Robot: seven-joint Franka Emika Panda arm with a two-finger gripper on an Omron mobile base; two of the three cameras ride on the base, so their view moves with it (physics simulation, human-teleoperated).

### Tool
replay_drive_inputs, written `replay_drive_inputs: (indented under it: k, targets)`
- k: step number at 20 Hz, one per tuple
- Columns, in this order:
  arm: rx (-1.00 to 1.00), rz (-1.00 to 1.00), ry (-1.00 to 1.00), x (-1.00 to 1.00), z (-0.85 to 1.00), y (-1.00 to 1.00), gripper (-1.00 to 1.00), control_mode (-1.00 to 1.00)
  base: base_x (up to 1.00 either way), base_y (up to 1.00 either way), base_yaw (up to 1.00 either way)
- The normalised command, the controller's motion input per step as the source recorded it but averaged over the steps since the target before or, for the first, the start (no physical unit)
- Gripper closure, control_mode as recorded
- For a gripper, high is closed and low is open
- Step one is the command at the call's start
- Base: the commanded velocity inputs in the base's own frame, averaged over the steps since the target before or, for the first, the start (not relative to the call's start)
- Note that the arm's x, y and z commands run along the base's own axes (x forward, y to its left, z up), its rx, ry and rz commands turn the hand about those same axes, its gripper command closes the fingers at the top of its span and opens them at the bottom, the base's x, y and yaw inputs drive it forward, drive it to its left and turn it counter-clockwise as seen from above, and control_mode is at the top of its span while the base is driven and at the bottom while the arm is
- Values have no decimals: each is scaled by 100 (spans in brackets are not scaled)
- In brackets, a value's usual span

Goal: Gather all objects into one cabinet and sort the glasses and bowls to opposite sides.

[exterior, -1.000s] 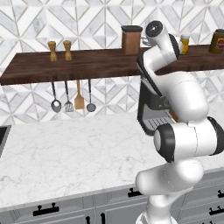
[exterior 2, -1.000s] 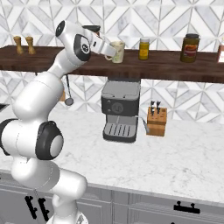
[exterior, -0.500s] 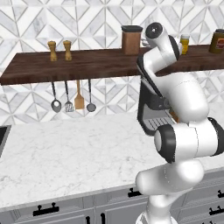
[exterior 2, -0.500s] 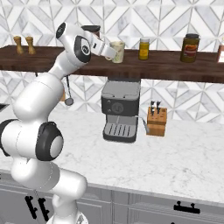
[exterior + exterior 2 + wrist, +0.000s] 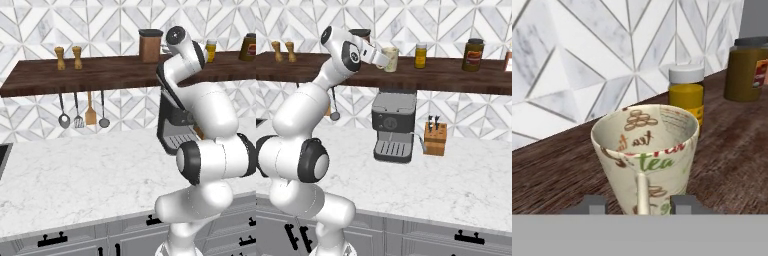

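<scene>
Hand view: cream printed cup (image 5: 644, 150) upright on the dark wood shelf (image 5: 732, 165), handle facing the camera, base cut off. End effector (image 5: 638, 204) tips flank the handle; cannot tell if gripping. Right base view: cup (image 5: 390, 58) at end effector (image 5: 383, 58), beside a yellow jar (image 5: 420, 55).

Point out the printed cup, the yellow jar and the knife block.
printed cup (image 5: 644, 150), hand view, front wall.
yellow jar (image 5: 420, 56), right base view, body.
knife block (image 5: 435, 140), right base view, front face.
</scene>
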Motion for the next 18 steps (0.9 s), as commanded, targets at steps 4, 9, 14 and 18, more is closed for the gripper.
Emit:
replay_drive_inputs:
  k: [4, 9, 14, 18]
  targets:
    - [0, 0, 0, 0, 0, 0, 100, -100, 0, 0, 0]
    - [0, 0, 0, 0, 0, 0, 100, -100, 0, 0, 0]
    - [0, 0, -2, -34, 0, -1, 100, -100, 0, 0, 0]
    - [0, 1, -4, -68, 1, 0, 100, -100, 0, 0, 0]
